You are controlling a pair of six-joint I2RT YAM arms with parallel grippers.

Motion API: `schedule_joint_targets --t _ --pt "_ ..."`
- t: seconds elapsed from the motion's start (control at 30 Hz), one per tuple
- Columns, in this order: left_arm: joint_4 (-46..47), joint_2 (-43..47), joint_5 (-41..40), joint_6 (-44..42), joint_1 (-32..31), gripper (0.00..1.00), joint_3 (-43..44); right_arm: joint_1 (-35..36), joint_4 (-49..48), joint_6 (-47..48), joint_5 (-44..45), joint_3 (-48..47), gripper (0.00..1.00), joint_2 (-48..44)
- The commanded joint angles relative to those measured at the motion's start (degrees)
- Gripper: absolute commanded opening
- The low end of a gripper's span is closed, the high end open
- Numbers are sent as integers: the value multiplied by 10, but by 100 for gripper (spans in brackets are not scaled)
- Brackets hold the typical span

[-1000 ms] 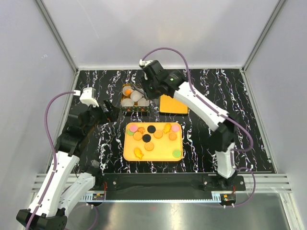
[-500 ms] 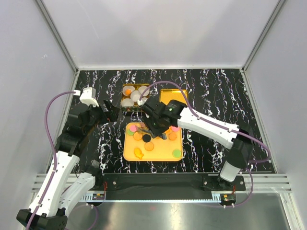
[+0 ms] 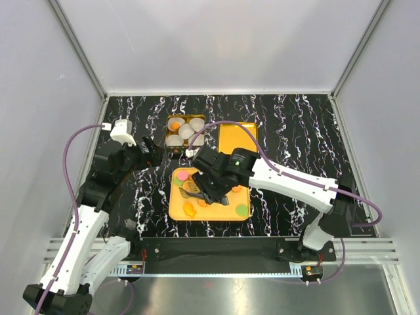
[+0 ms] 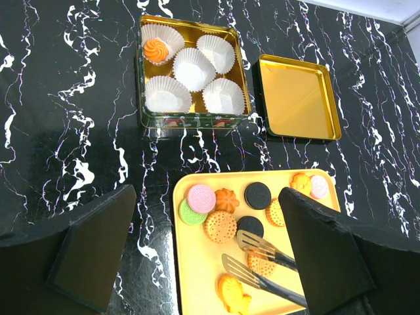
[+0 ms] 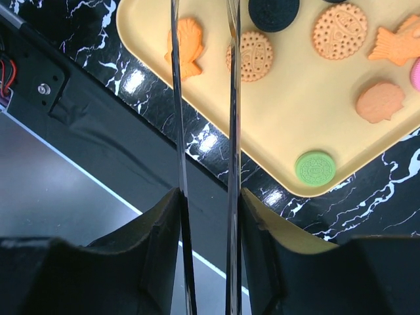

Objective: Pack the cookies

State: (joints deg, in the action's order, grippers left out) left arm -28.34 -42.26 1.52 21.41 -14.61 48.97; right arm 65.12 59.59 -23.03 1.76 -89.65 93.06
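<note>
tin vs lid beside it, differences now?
The tin holds five white paper cups, one with an orange cookie; the lid holds nothing. The tin shows a printed side wall; the lid only a thin dark rim. Both are gold inside, squarish, open side up, apart on the black table.

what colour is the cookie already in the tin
Orange. The cookie in the tin's corner shows best in the left wrist view.
</note>
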Motion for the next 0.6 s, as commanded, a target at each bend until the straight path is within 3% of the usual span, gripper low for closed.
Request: schedule_joint_targets --t 0.0,0.57 --pt "31 -3 7 -1 3 99 -5 18 4 -11 -14 -1 47 -2" --pt "30 -8 9 1 3 99 -6 40 30 -2 -16 3 52 20"
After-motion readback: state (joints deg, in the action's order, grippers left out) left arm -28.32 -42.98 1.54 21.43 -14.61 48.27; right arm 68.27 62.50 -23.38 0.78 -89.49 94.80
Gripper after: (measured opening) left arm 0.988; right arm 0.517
